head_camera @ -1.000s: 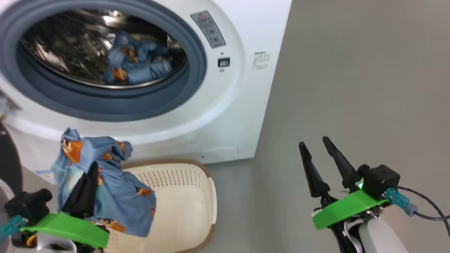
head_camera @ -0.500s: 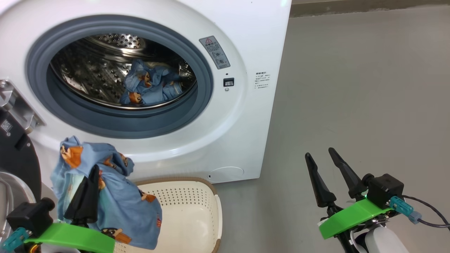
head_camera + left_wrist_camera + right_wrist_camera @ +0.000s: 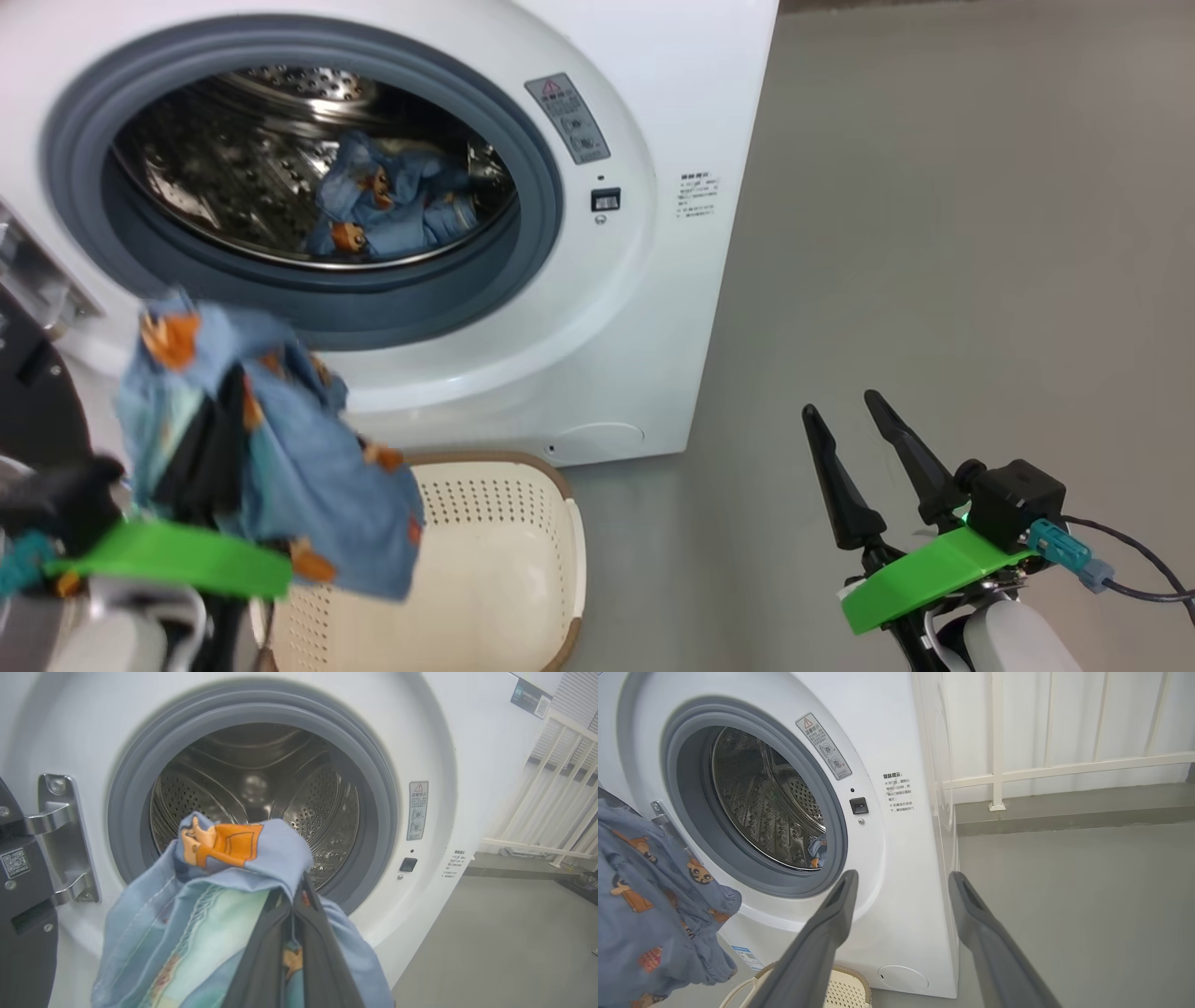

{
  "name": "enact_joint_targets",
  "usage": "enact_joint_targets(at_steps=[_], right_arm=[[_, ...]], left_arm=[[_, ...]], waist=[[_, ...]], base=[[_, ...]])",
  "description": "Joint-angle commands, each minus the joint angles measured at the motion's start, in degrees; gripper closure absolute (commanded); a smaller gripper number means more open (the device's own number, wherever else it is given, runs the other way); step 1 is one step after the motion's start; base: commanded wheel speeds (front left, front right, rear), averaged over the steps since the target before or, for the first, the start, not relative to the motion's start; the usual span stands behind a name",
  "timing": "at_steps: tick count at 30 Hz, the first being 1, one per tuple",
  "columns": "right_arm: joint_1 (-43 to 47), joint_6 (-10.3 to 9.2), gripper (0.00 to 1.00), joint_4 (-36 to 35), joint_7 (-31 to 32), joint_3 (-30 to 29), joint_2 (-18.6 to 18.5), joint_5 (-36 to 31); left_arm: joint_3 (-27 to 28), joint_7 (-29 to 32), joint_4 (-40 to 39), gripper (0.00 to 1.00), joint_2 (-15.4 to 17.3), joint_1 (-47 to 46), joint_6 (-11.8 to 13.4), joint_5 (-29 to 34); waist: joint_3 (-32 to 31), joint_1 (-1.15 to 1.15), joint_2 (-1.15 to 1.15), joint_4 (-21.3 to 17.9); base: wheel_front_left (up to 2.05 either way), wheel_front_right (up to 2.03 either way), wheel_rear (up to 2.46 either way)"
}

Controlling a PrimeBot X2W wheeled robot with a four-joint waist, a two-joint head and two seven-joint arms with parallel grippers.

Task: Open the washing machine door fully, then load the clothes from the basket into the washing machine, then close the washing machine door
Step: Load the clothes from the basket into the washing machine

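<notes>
Since the door (image 3: 33, 411) is swung out to the left on its hinge (image 3: 60, 826), the mouth of the washing machine (image 3: 653, 308) stands free and the left pincer (image 3: 298, 896) can aim straight at it. That pincer is clenched on a blue garment (image 3: 308, 485) printed with orange bears. Its two dark fingers are pressed together with cloth bunched over and around them, and the rest hangs loose over the left side of the basket (image 3: 560, 495). The garment is held high, about level with the lower lip of the grey gasket (image 3: 546, 177), probably so that the trailing cloth clears the rim on the way in. More clothes (image 3: 392, 205) of the same print already lie at the bottom of the drum (image 3: 261, 779). What shows of the basket is bare, though the hanging cloth hides part of it, so this may be the last piece. The right pincer (image 3: 840, 411) is released, fingers spread and holding nothing. It sits well off to the right over the floor (image 3: 934, 233), apparently to stay out of the loading path. Closing the door is not yet done.
</notes>
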Motion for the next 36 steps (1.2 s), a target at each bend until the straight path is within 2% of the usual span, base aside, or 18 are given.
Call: enact_joint_targets(at_steps=[1, 8, 20, 25, 28, 36], right_arm=[[-1.76, 0.09, 0.0, -1.58, -0.27, 1.58, 0.39, 0.0], [-2.45, 0.09, 0.0, -2.31, -0.27, 1.74, 1.32, -0.88], [-5.52, 0.09, 0.0, -5.83, -0.27, 3.86, 2.18, -0.79], [-6.42, 0.09, 0.0, -7.92, -0.27, 4.81, 2.19, 0.28], [-6.98, 0.09, 0.0, -9.24, -0.27, 5.96, 2.19, 1.28], [-7.17, 0.09, 0.0, -10.96, -0.27, 7.66, 2.2, 2.55]], left_arm=[[2.67, -0.23, -0.58, 1.0, 2.24, -4.61, -0.43, 0.52], [1.06, 1.03, 3.58, 1.0, 2.74, -13.41, -2.03, 1.11], [-3.05, 2.32, 23.23, 1.0, 3.28, -34.42, -4.45, -0.81], [-5.38, 2.79, 29.63, 1.0, 5.11, -42.48, -4.59, -1.48], [-8.31, 2.89, 33.06, 1.0, 7.41, -47.9, -4.61, -2.22], [-11.69, 1.46, 38.01, 1.0, 11.01, -57.15, -4.62, -4.32]], waist=[[1.2, 0.0, 0.0, -0.65], [4.83, 0.0, 0.0, -2.2], [16.36, 0.0, 0.0, -7.04], [21.74, 0.0, 0.0, -9.33], [25.43, 0.0, 0.0, -11.34], [29.67, 0.0, 0.0, -15.11]], base=[[0.0, 0.0, 0.0], [0.0, 0.0, 0.0], [0.0, 0.0, 0.0], [0.0, 0.0, 0.0], [0.0, 0.0, 0.0], [0.0, 0.0, 0.0]])
